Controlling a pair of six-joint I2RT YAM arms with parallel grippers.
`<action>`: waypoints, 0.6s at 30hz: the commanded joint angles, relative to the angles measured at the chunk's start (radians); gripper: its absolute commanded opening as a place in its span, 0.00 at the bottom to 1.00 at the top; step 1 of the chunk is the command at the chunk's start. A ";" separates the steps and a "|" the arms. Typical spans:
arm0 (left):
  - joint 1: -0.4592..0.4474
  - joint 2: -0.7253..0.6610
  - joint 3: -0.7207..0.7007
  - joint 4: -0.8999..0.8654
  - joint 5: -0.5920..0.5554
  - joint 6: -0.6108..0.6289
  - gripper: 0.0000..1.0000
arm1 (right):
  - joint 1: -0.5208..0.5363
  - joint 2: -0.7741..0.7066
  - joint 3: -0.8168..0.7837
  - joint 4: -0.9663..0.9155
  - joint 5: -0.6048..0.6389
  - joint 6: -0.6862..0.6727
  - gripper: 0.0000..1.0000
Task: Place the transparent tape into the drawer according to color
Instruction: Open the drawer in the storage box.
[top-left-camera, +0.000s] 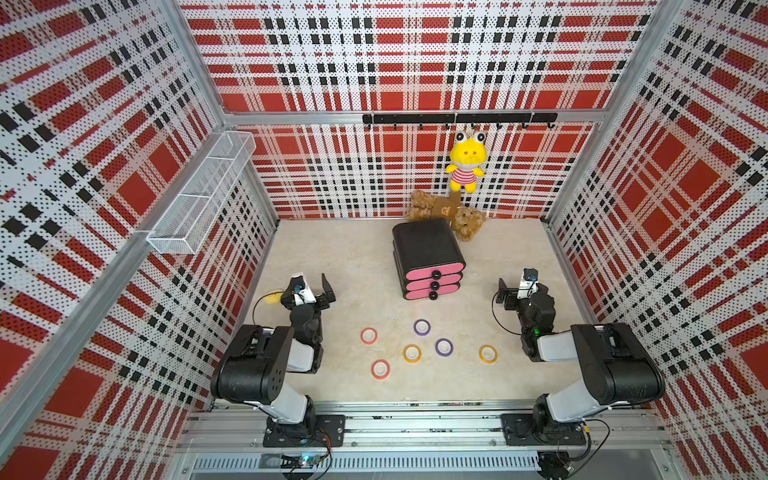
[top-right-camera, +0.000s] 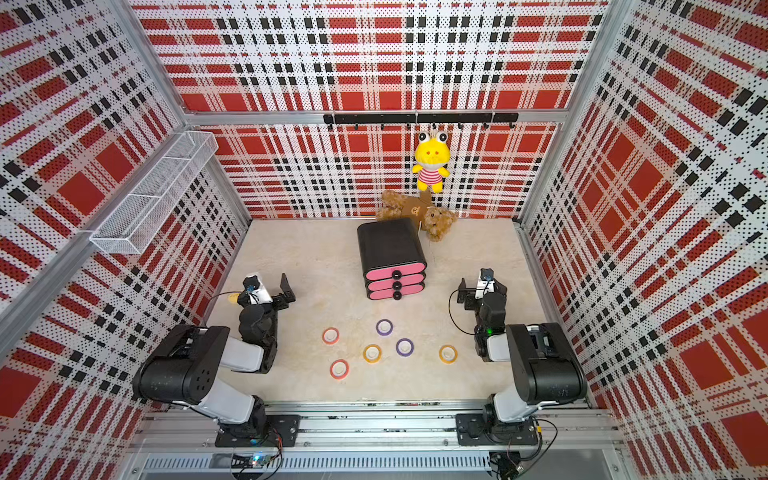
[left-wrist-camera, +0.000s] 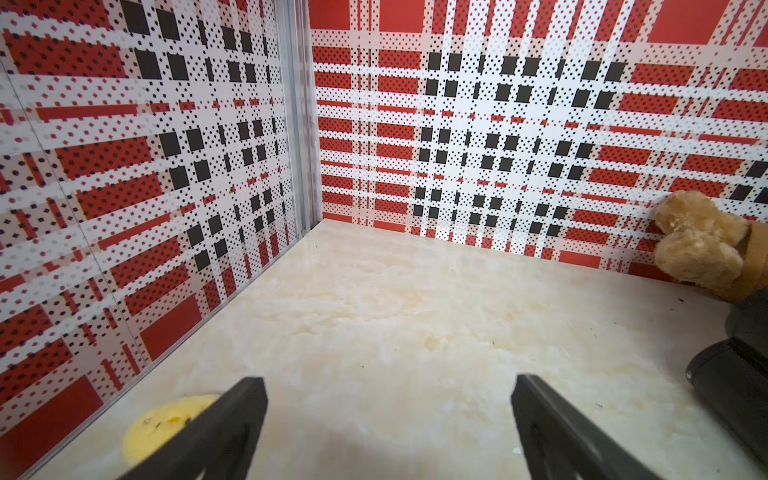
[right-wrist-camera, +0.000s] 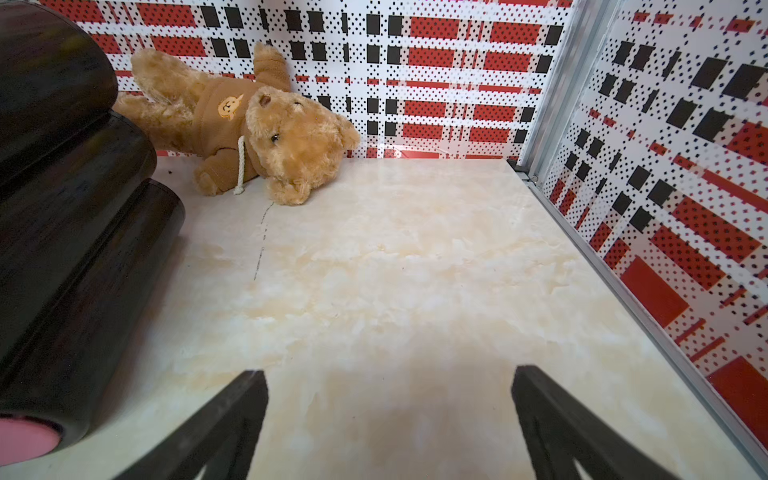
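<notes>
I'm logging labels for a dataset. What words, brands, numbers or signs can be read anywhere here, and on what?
No text can be read in any view.
Teddy bear: a yellow badge on its sweater shows a drawn face, no letters.
Drawers and tape rings: no markings visible.

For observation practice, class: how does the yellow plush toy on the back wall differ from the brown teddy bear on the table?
Colour: the yellow plush toy wears a red-striped top; the brown teddy bear wears brown. Pose: the yellow toy hangs upright below the hook rail; the teddy lies on the table behind the cabinet. Both are soft toys.
</notes>
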 joint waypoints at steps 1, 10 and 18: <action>0.010 0.007 0.013 0.013 0.019 0.005 0.99 | -0.007 0.001 0.019 -0.001 -0.011 0.002 1.00; 0.013 0.008 0.017 0.009 0.043 0.007 0.99 | -0.007 0.001 0.019 -0.001 -0.011 0.002 1.00; -0.011 -0.039 0.055 -0.091 0.018 0.035 0.94 | 0.001 -0.066 0.101 -0.192 0.063 0.018 1.00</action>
